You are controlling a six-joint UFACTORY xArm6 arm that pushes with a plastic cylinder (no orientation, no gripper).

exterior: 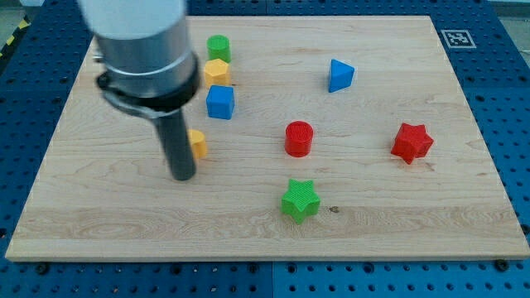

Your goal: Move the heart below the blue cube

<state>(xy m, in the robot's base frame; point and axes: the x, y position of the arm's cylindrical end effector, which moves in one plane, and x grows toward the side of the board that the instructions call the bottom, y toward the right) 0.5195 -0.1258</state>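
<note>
Item, task piece: a yellow-orange block [198,143], largely hidden behind my rod so its heart shape cannot be confirmed, is lying left of centre on the tabletop [373,223]. It is sitting nearer than the blue cube [220,102] and slightly to its left, close by but apart from it.

Item, my tip [182,177]: it is resting on the tabletop just beside the yellow-orange block, on its near-left side; whether the rod is touching the block cannot be told. There are no jaws on this arm, so nothing is being grasped.

Item, far-left cluster: a yellow block [217,70] is sitting just beyond the blue cube, and a green block [219,47] is sitting beyond that, touching or nearly touching it, close to the far edge.

Item, remaining pieces: a blue triangular block [339,74] is lying far and right of centre; a red cylinder [299,138] is standing at centre; a red star [411,141] is lying to the right; a green star [300,199] is lying near, at centre.

Item, containers: none is showing.

Item, open room: bare wood is running along the near-left and near-right of the tabletop.
</note>
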